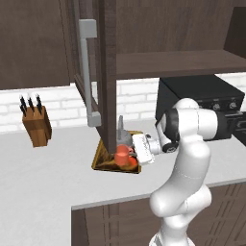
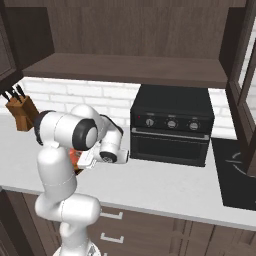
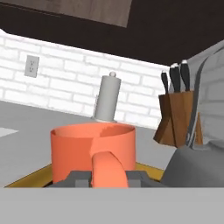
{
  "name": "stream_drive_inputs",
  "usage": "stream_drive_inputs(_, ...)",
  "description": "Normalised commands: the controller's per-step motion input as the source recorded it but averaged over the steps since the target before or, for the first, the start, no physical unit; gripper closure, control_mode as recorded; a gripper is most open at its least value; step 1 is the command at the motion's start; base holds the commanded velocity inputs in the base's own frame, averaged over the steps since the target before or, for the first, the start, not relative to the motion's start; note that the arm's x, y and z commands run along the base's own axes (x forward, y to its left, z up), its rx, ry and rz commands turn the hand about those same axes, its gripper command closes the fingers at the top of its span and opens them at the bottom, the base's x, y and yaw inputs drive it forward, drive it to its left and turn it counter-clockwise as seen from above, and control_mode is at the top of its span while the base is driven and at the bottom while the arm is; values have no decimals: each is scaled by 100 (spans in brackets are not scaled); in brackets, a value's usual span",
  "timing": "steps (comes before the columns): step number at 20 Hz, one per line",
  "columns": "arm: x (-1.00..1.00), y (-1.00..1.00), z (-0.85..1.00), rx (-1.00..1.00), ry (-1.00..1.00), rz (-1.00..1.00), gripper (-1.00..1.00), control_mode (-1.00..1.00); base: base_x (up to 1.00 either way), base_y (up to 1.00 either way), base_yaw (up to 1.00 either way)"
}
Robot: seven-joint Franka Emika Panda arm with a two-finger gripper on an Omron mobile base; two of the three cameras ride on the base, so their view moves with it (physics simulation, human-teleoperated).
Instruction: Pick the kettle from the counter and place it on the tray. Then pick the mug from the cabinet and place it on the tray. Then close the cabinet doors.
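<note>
**Setting the mug down on the tray**

Straddling the small orange cylindrical mug's (image 3: 92,151) loop handle, the gripper (image 3: 106,179) has its jaws close about it; whether gripping or loosening, I cannot tell. The mug stands on the golden-rimmed square tray (image 1: 103,158), the squat grey metal kettle (image 3: 199,168) at its 3 o'clock. Next, probably: release, withdraw, then shut the dark brown cabinet door (image 1: 98,72) overhead at 12 o'clock.

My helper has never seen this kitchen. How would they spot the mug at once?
Find the knife block on the counter; right of it lies a square tray under the open cabinet door. The mug sits on it: small, orange, beside the grey kettle.
</note>
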Motion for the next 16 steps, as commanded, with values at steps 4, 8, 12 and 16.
stream_drive_inputs(4, -15, 0, -24, -1, 1, 0, -100, -100, 0, 0, 0)
stream_drive_inputs(8, -27, 0, -5, 0, 1, 0, -100, -100, 0, 0, 0)
stream_drive_inputs(12, -17, 0, 1, 0, 0, 0, -100, -100, 0, 0, 0)
stream_drive_inputs(16, -17, 0, 27, 0, 0, -4, -100, -100, 0, 0, 0)
